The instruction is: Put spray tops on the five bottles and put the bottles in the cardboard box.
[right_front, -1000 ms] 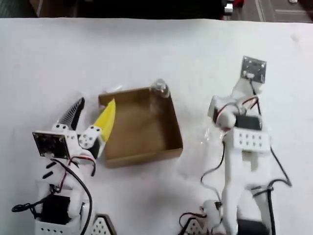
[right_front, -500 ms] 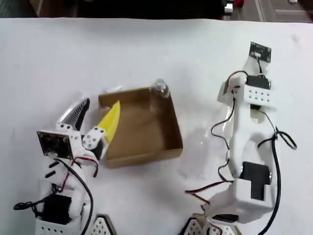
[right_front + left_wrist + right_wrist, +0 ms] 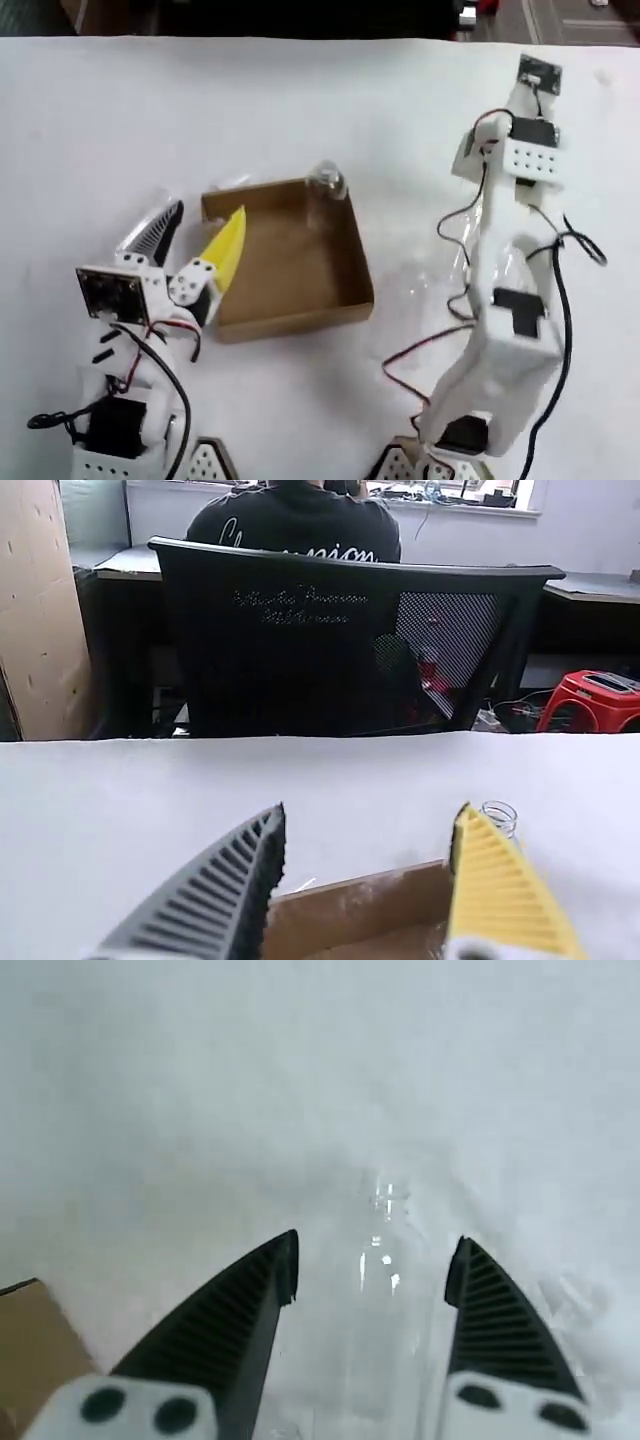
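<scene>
Right end effector splayed above bottle

high: top-down over table | wrists: low, close, facing forward | all share cardboard box

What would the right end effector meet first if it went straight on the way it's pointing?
The right end effector would likely meet the clear bottle just ahead between its open fingers, though depth is unclear.
</scene>
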`<state>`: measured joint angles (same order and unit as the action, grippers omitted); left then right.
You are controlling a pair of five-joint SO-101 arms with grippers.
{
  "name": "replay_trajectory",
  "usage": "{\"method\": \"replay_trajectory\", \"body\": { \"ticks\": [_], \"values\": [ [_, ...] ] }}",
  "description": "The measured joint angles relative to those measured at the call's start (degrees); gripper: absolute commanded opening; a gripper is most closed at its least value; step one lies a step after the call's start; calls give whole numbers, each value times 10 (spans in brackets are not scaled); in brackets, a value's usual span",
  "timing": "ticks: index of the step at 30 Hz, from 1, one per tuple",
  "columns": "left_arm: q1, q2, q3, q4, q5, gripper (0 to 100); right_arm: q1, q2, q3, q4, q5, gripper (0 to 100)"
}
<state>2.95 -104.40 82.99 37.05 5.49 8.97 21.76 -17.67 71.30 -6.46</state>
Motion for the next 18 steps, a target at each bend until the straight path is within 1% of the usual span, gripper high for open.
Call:
{"method": "replay_trajectory", "body": {
  "ticks": [4, 11, 18],
  "values": [
    [0, 0, 0, 0, -2, 249, -1, 91, -101, 61, 0, 212],
    [0, 0, 0, 0, -2, 248, -1, 227, -251, 108, 0, 212],
    [0, 0, 0, 0, -2, 248, -1, 315, -366, 159, -2, 211]
  ]
}}
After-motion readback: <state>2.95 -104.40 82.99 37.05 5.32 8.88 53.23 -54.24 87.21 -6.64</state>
